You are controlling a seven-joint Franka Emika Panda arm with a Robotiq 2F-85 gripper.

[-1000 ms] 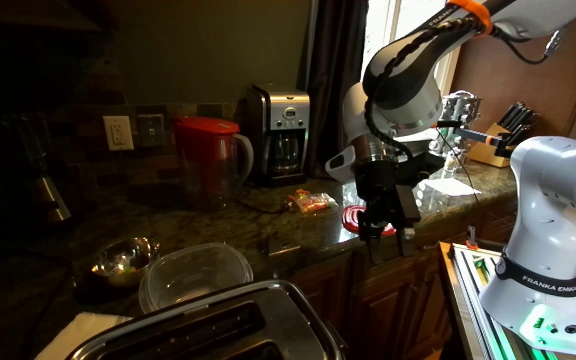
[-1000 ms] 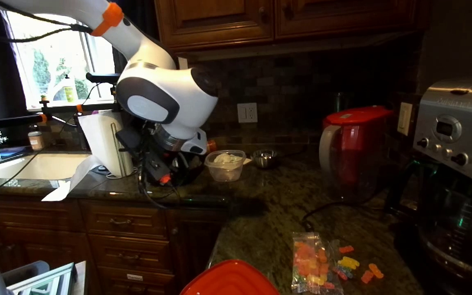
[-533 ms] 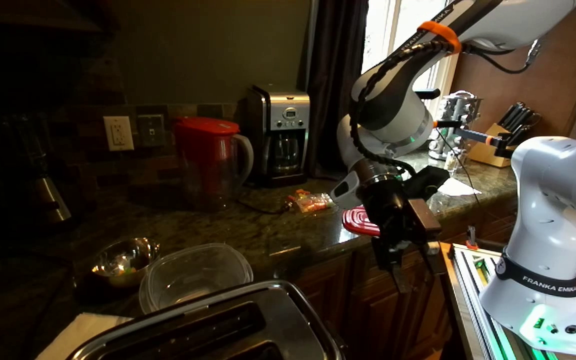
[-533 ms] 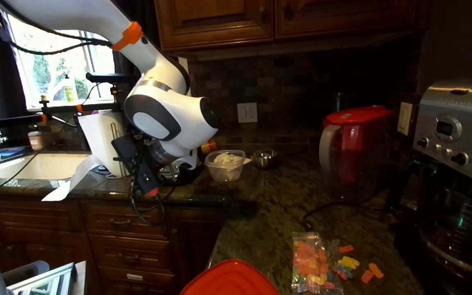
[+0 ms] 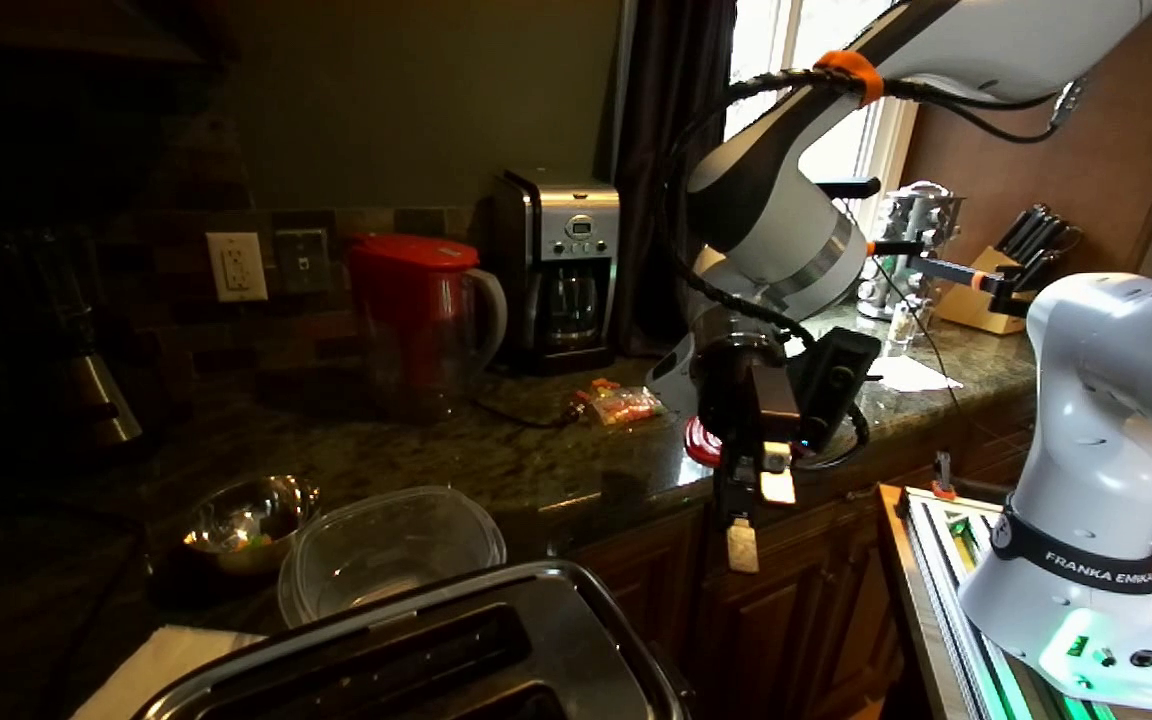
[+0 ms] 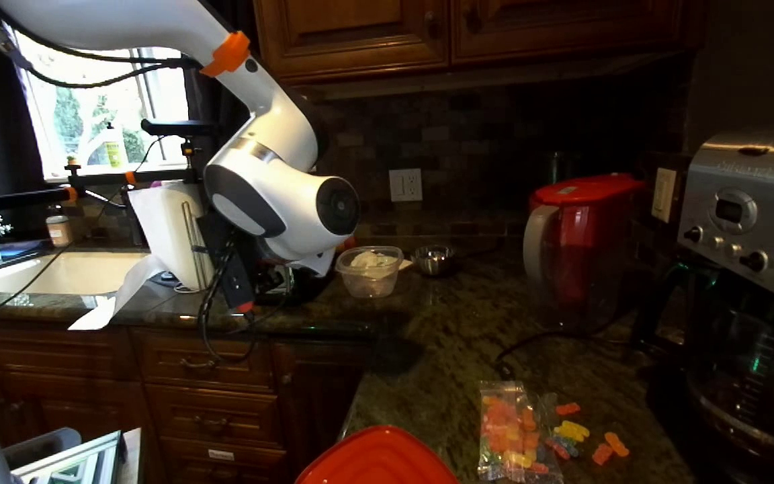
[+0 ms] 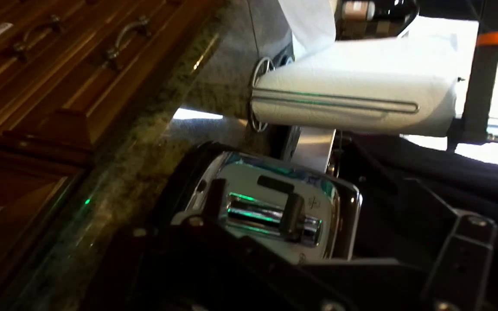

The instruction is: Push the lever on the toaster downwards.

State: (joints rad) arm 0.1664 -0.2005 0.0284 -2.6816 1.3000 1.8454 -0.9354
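The silver toaster (image 5: 576, 640) with long dark slots stands in the foreground of an exterior view. In the wrist view, the toaster (image 7: 335, 198) shows its end panel, turned sideways. Its dark lever (image 7: 292, 214) sits near the upper end of a chrome track. My gripper (image 5: 760, 518) hangs beyond the toaster's lever end in that exterior view, apart from it and with its fingertips separated. In the wrist view, a dark finger (image 7: 215, 199) overlaps the panel at the track's lower end; I see no clear contact. In an exterior view the arm (image 6: 279, 208) hides the gripper and most of the toaster.
A paper towel roll (image 7: 352, 90) on a wire stand is beside the toaster. A clear plastic tub (image 5: 391, 545) and a metal bowl (image 5: 251, 525) stand behind it. A red pitcher (image 6: 582, 249), coffee maker (image 6: 750, 208), candy bag (image 6: 511, 430) and red lid (image 6: 380, 457) are on the counter.
The arm has moved sideways and the wrist has turned, so the fingers and wrist camera now face more toward the toaster. The toaster and counter items have not moved.
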